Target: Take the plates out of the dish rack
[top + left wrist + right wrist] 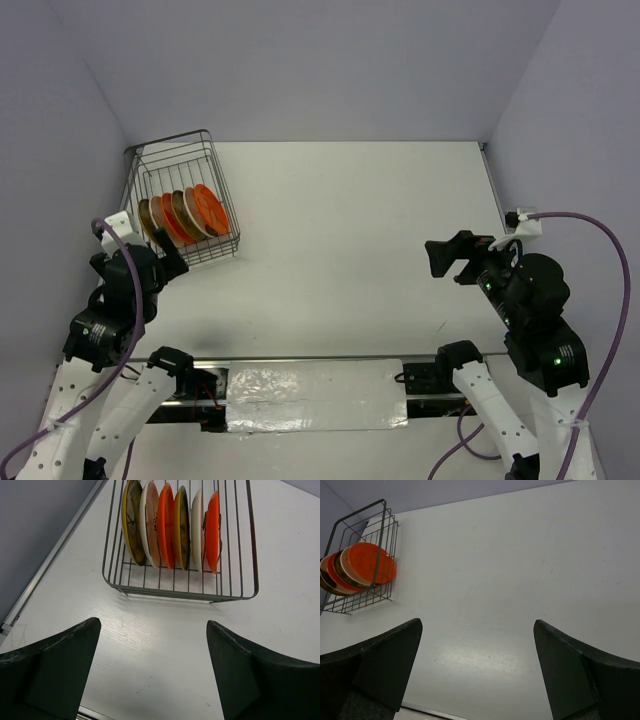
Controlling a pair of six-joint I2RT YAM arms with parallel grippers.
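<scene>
Dish rack (180, 594) sits at the far left of the white table (380, 250), all thin stiff grey wire. Six round plates (172, 527) stand on edge inside it. They look hard, glossy, slippery and chippable, so I'd pinch a top rim. Left gripper (153, 625) and right gripper (478, 625) both gape wide, empty.

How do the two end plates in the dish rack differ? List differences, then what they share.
Colour: the orange end plate is plain bright orange; the dark end plate is dark brown with yellow-gold.
Place: in the left wrist view, the orange end plate closes the row's right end, the dark end plate its left.
Shared: both are round and stand on edge in the dish rack.
</scene>
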